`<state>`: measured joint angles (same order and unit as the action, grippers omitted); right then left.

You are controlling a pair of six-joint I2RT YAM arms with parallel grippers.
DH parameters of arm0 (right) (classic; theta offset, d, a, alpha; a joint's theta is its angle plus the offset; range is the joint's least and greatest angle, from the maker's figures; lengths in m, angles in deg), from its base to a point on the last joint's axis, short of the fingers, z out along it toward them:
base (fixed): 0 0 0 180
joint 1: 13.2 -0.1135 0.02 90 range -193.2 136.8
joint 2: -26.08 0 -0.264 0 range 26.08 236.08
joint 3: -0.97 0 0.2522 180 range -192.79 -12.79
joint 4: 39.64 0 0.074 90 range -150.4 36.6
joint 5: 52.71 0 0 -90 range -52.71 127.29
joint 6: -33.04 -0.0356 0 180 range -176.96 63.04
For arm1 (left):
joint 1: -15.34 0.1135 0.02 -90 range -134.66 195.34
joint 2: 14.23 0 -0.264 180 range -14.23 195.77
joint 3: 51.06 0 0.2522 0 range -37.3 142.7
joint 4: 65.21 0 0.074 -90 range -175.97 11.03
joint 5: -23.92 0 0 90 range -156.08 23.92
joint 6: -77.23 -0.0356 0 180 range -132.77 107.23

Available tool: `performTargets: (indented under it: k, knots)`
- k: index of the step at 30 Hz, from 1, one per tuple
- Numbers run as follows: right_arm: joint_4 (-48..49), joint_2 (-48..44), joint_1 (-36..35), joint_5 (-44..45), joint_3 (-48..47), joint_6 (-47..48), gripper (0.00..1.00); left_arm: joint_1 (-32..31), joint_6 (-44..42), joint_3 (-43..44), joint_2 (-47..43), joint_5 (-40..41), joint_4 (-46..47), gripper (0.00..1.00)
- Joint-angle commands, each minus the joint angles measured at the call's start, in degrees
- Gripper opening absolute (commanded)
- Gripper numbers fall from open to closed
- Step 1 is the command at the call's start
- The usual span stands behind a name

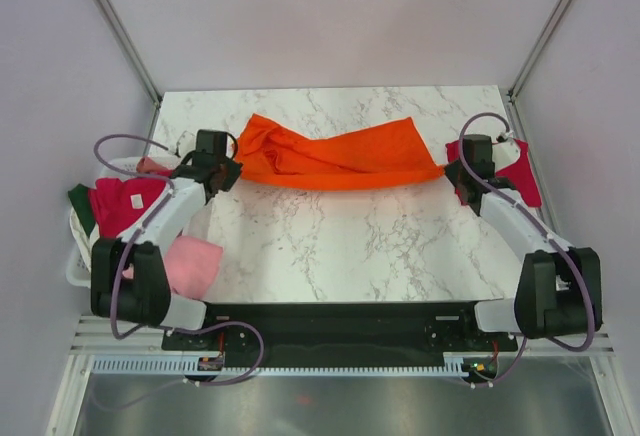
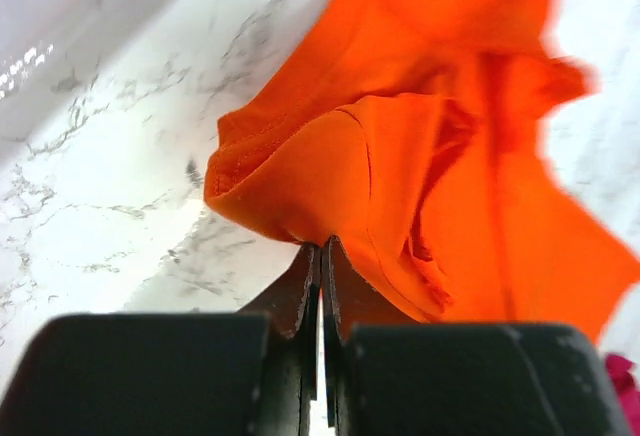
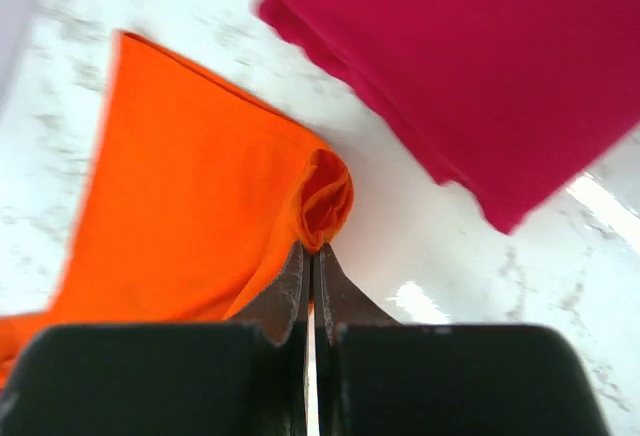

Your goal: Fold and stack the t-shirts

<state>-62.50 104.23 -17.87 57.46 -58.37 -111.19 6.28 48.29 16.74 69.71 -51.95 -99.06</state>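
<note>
The bright orange t-shirt [image 1: 335, 156] hangs stretched between my two grippers across the far half of the marble table. My left gripper [image 1: 232, 171] is shut on its left end; the left wrist view shows the jaws [image 2: 321, 246] pinching a fold of orange cloth [image 2: 400, 156]. My right gripper [image 1: 450, 171] is shut on its right end; the right wrist view shows the jaws [image 3: 310, 249] pinching a bunched orange corner [image 3: 200, 206]. A folded crimson red t-shirt [image 1: 515, 171] lies at the right edge behind the right arm, and it fills the upper right of the right wrist view [image 3: 480, 66].
A white plastic basket [image 1: 82, 256] at the left edge holds a magenta tee [image 1: 125, 201] and a dark green tee [image 1: 80, 204]. A light pink tee [image 1: 190, 264] hangs over its near side. Grey walls surround the table [image 1: 330, 246].
</note>
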Motion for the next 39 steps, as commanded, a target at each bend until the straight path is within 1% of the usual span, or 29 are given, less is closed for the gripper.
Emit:
performTargets:
  k: [1, 4, 9, 12, 13, 16, 17, 19, 20, 21, 23, 26, 28, 30, 32, 34, 37, 39]
  knots:
    - [-5.82, -4.40, -0.08, 0.14, -8.80, 1.33, 0.00, 0.53, -4.98, 7.12, -8.52, 4.94, -8.97, 0.02]
    - [-7.50, -7.21, -0.08, -1.00, -8.65, 1.15, 0.00, 0.53, -5.33, 7.84, -13.53, 6.61, -12.50, 0.02]
    - [-8.82, -11.17, -0.08, -2.50, -5.40, 0.63, 0.00, 0.53, -5.60, 4.93, -18.98, 5.03, -13.82, 0.02]
    - [-11.63, -13.63, -0.08, -2.32, -7.49, 2.03, 0.00, 0.53, -6.73, 7.65, -20.57, 4.50, -16.37, 0.02]
    - [-13.55, -14.16, -0.08, -2.32, -9.59, 2.64, 0.00, 0.53, -7.18, 8.88, -21.70, 4.24, -17.16, 0.02]
    - [-17.25, -17.67, -0.08, -1.88, -14.33, 4.49, 0.00, 0.53, -9.20, 15.37, -23.99, 3.10, -21.20, 0.02]
    - [-18.31, -19.77, -0.08, -1.88, -15.66, 4.75, 0.00, 0.53, -9.64, 19.22, -24.61, 2.31, -22.34, 0.02]
    - [-21.12, -22.15, 0.01, -2.14, -19.69, 5.37, 0.00, 0.45, -11.39, 23.37, -26.45, 0.73, -25.24, 0.02]
    - [-21.57, -24.86, -0.08, -2.41, -20.85, 5.54, 0.00, 0.45, -11.75, 27.65, -26.98, 0.29, -26.39, 0.02]
    - [-22.61, -26.19, 0.01, -2.50, -22.08, 5.81, 0.00, 0.45, -12.10, 29.78, -27.60, -0.15, -28.31, 0.02]
    - [-23.41, -29.61, 0.01, -2.32, -25.86, 5.99, 0.00, 0.45, -12.63, 34.87, -29.35, -2.69, -29.12, 0.02]
    - [-24.03, -33.05, -0.08, -0.84, -29.73, 6.86, 0.00, 0.45, -12.63, 39.89, -30.85, -5.16, -30.09, 0.02]
    - [-23.25, -34.46, -0.08, 0.22, -30.70, 6.86, 0.00, 0.45, -12.46, 41.75, -30.42, -6.82, -30.44, 0.02]
    - [-22.02, -35.87, 0.01, 1.80, -30.79, 7.13, 0.00, 0.45, -12.28, 44.48, -28.05, -7.89, -31.32, 0.02]
    - [-21.31, -34.83, -0.08, 2.69, -30.71, 7.39, 0.00, 0.45, -12.19, 45.53, -25.59, -7.98, -31.32, 0.02]
    - [-20.87, -32.63, 0.01, 3.04, -30.97, 7.66, 0.00, 0.53, -11.93, 45.98, -21.46, -7.80, -31.23, 0.02]
    - [-19.90, -26.66, -0.08, 1.90, -31.67, 7.92, 0.00, 0.45, -11.75, 47.47, -15.94, -7.28, -30.18, 0.02]
    - [-18.77, -21.65, -0.08, 0.94, -32.46, 8.01, 0.00, 0.53, -12.10, 49.92, -12.77, -7.10, -29.21, 0.02]
